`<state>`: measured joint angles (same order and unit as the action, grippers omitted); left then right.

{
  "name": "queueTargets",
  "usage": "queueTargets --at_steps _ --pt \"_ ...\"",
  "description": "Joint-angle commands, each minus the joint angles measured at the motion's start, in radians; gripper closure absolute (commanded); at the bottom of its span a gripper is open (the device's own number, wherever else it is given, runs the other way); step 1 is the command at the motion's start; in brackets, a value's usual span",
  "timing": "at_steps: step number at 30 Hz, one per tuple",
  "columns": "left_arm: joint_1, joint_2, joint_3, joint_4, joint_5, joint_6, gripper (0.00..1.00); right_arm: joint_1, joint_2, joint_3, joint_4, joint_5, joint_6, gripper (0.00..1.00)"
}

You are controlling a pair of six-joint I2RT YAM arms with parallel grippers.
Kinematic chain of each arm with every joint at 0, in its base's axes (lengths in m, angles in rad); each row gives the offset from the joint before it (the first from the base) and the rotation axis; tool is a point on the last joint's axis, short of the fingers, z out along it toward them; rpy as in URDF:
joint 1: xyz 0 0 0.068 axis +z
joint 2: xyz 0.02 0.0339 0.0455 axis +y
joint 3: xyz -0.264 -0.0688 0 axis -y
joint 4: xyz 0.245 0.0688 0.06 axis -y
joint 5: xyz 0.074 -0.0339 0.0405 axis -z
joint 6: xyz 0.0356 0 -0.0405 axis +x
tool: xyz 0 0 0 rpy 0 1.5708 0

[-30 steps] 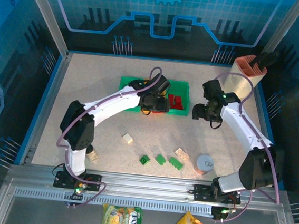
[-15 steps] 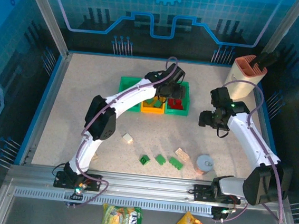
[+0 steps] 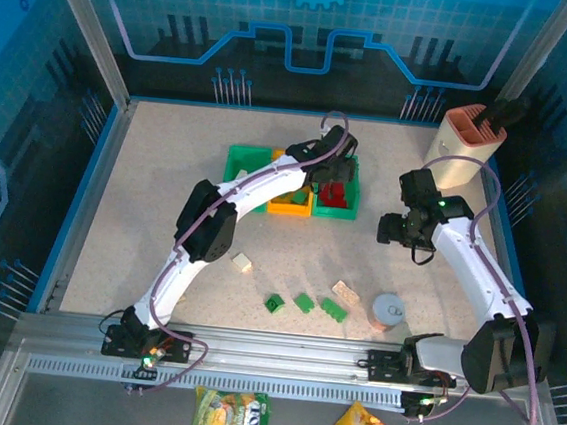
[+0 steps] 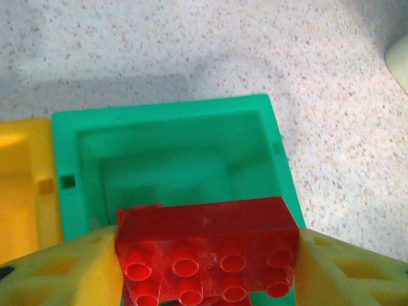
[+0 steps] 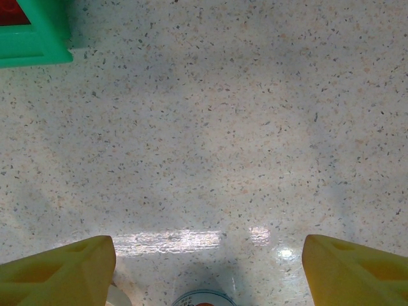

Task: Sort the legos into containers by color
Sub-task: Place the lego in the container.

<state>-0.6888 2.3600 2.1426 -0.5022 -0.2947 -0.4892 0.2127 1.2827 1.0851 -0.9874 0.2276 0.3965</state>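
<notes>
1. Speckled desk (image 3: 165, 191), blue-lit walls round it, is carrying three containers in a row at approx 12 o'clock of centre: green bin (image 3: 247, 162), orange bin (image 3: 289, 205), 2nd green bin (image 4: 159, 108).
2. Left hand (image 4: 204, 268) is clenching a red lego (image 4: 207, 236) by its short ends, studs facing the wrist cam. It's hanging over the 2nd green bin, toward the 6 o'clock edge of the opening in that view.
3. Step in hand, as I'm reading it: drop-off of a red into the reds' bin.
4. Next move is prob. calling for a nudge toward 12 o'clock so the lego is sitting clear of the rim, then a slight dip and a release.
5. Right hand (image 5: 207, 268) is standing spread, nothing between the fingers. It's hovering over bare desk at 3 o'clock of the bins, w/ the tin can (image 3: 388, 310) at its 6.
6. Task is looking part done: green legos (image 3: 303, 302) and cream legos (image 3: 242, 263) are lying loose at 6 o'clock of the desk, well apart from the bins.
</notes>
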Motion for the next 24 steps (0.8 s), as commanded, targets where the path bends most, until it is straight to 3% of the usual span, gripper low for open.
queueTargets --at_steps 1,14,24 --pt "0.009 0.036 0.036 0.098 -0.070 0.030 0.38 -0.014 -0.023 -0.015 -0.028 -0.006 0.016 0.22" --pt "0.009 0.136 0.097 0.140 -0.144 0.048 0.37 -0.015 -0.039 -0.004 -0.051 0.011 -0.002 0.22" --pt "0.004 0.134 0.096 0.124 -0.125 0.026 0.28 -0.015 -0.060 -0.001 -0.058 0.013 -0.006 0.22"
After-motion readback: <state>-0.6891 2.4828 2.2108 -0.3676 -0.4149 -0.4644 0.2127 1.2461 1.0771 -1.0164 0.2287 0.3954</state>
